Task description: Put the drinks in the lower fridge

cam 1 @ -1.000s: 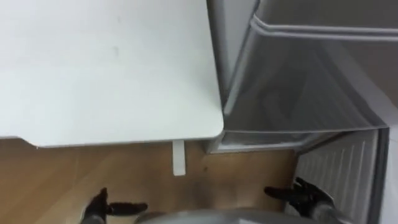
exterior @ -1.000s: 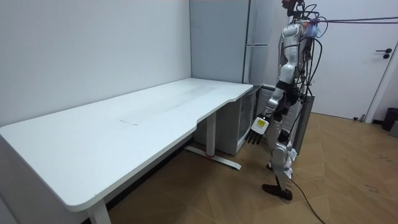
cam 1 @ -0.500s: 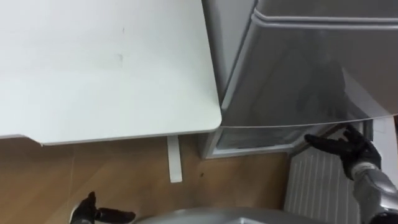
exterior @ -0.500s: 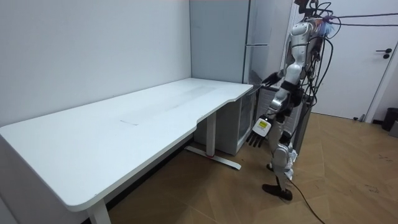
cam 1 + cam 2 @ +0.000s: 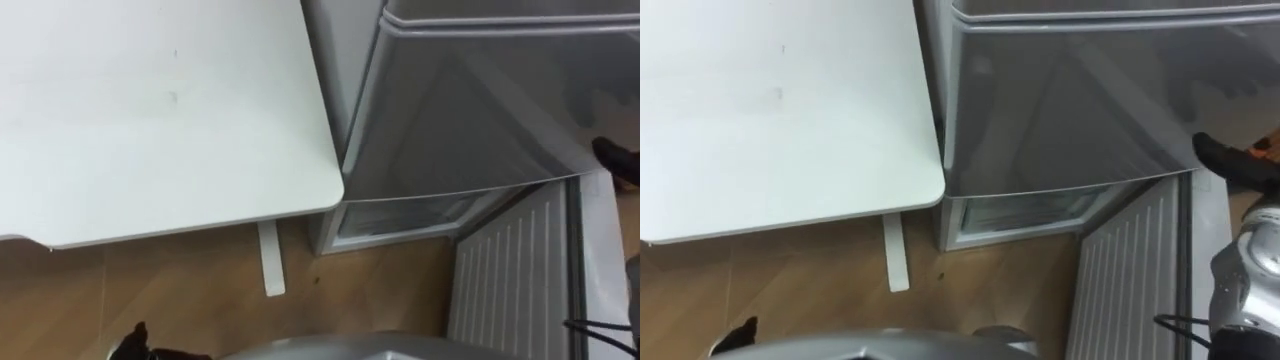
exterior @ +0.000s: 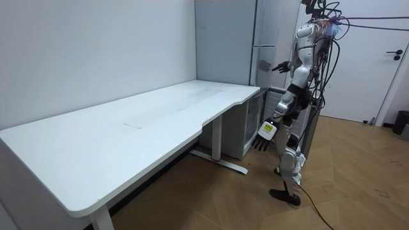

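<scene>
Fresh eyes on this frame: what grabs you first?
The tall grey fridge right in front of the robot, its lower door standing open to the robot's right. The right hand is raised, open, toward the fridge front; the left hand hangs low by the end of a big white desk.

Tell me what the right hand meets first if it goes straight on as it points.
Most likely the grey upper fridge door: the right hand points at its front, near the door's edge. Depth is unclear, so this is a guess.
</scene>
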Controlling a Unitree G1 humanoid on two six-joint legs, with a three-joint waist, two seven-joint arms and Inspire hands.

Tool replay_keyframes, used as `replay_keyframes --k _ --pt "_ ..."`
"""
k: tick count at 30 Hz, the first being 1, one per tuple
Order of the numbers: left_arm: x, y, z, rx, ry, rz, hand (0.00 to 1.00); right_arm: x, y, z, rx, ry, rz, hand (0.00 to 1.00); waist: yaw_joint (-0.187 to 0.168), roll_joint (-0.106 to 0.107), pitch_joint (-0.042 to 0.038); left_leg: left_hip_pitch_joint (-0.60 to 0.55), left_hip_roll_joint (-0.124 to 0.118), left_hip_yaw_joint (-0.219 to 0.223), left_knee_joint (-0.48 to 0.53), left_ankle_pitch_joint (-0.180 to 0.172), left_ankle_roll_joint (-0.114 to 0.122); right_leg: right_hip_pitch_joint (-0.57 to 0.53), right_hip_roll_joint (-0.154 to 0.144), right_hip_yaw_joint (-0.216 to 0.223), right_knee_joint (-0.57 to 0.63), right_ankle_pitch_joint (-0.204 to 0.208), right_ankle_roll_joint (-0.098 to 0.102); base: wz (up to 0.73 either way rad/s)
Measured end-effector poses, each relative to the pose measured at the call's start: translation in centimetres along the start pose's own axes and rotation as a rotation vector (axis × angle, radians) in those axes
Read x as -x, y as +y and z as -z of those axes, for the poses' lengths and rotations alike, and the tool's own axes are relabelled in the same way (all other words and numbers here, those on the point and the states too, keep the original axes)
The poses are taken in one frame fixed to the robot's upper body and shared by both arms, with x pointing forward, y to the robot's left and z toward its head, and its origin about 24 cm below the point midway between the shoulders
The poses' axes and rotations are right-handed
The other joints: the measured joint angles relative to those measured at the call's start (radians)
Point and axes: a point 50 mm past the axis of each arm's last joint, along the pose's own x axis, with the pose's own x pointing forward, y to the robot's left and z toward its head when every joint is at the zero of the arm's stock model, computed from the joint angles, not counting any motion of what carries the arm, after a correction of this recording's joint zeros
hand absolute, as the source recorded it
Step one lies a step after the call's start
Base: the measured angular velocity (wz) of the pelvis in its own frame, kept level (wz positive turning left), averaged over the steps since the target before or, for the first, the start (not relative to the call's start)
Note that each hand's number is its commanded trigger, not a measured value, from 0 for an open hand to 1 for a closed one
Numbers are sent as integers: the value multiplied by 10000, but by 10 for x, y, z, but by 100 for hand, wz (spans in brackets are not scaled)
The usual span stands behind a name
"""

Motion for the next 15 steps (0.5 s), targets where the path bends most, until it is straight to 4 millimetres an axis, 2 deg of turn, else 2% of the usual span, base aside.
replay_keyframes --k 2,8,15 --pt "1 0 2 -4 72 0 0 1 -5 2 41 82 187 0 -143 -10 -4 -12 -4 22 1 -1 1 -6 -8 2 -19 -3 5 0" --pt "0 -1 2 -19 183 12 0 6 -25 19 377 726 886 0 -156 108 -46 15 0 183 -12 -1 0 -121 10 160 12 -3 7 -7" --pt "0 0 -2 -403 121 -155 0 9 -40 37 291 1591 1392 0 -174 253 -22 25 5 449 -24 0 0 -166 -12 184 19 -29 37 -1"
